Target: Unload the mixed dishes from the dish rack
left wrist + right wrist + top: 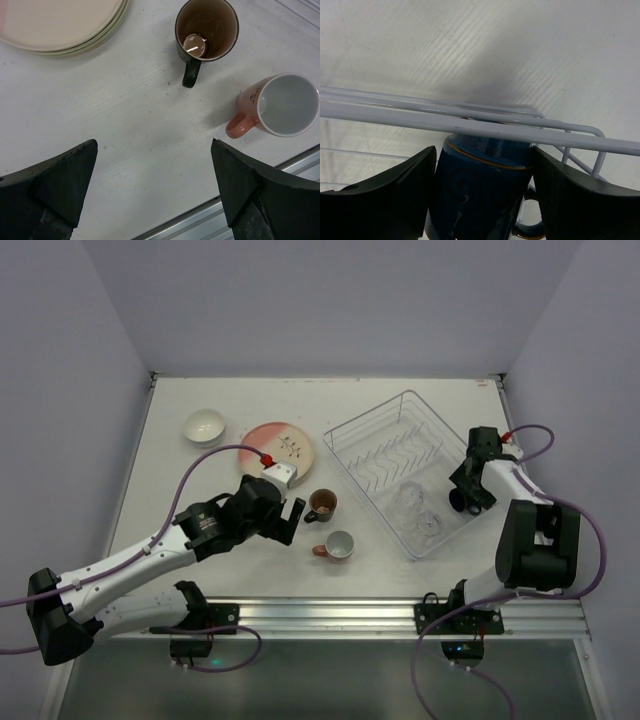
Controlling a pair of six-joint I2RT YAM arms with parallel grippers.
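The wire dish rack (368,412) stands right of centre and holds two clear glasses (410,498) (433,526) at its near end. My right gripper (466,496) is at the rack's right rim, shut on the dark blue cup (480,190), which sits just under the rim wires (470,122). My left gripper (291,517) is open and empty above bare table; in its wrist view (155,185) the brown cup (206,30) and salmon cup (280,107) stand ahead. The stacked plates (278,445) and white bowl (204,426) rest at the back left.
The brown cup (322,505) and salmon cup (338,545) stand between the left gripper and the rack. A metal rail (330,615) runs along the near table edge. Walls close off the left, back and right.
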